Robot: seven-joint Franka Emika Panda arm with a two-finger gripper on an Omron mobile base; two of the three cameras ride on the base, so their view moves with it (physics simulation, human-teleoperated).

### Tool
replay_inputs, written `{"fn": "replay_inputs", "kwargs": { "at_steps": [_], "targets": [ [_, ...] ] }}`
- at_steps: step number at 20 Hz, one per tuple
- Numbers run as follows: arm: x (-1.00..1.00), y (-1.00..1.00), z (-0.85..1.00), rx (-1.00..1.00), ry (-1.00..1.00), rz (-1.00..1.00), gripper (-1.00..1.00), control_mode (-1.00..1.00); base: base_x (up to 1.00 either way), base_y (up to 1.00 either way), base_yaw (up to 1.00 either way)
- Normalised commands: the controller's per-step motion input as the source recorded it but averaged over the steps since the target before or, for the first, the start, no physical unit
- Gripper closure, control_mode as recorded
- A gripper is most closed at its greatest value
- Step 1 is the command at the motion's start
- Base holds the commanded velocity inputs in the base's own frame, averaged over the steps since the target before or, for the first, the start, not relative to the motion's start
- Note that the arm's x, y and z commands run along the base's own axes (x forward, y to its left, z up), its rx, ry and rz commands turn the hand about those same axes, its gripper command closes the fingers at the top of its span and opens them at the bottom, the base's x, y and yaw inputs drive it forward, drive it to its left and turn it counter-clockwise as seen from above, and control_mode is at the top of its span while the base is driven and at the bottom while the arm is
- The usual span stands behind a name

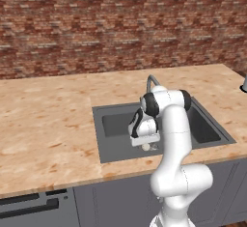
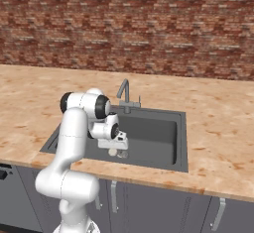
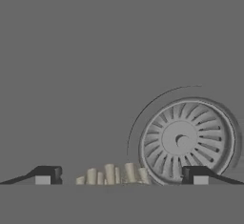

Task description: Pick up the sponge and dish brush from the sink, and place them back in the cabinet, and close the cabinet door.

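My gripper (image 3: 121, 176) hangs low inside the dark grey sink (image 1: 112, 124), open, its two fingertips (image 3: 47, 174) spread wide. Between them stand the cream bristles of the dish brush (image 3: 112, 173), touching neither finger. From the base cameras the brush's pale head (image 1: 146, 147) (image 2: 113, 152) peeks out just under the hand (image 1: 144, 141) (image 2: 117, 148) at the basin's front. The round slotted drain (image 3: 183, 139) lies on the sink floor just beyond the right fingertip. The sponge, the cabinet and its door are out of view.
A slim grey faucet (image 1: 152, 80) (image 2: 124, 92) rises behind the basin. The light wood-grain countertop (image 1: 48, 120) (image 2: 218, 123) spreads to both sides under a brick wall. Grey under-counter cabinets (image 2: 149, 202) sit below, and a dark appliance front (image 1: 29, 206) at lower left.
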Motion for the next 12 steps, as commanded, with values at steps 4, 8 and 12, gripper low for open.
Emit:
{"fn": "replay_inputs", "kwargs": {
  "at_steps": [4, 8, 12],
  "targets": [
    [0.00, -0.01, 0.04, 0.00, -0.11, 0.00, -1.00, -1.00, 0.00, 0.00, 0.00],
    [0.00, 0.00, 0.10, 0.00, -0.10, 0.01, -1.00, -1.00, 0.00, 0.00, 0.00],
    [-0.07, 0.00, 0.05, 0.00, -0.05, 0.00, -1.00, -1.00, 0.00, 0.00, 0.00]
  ]
}}
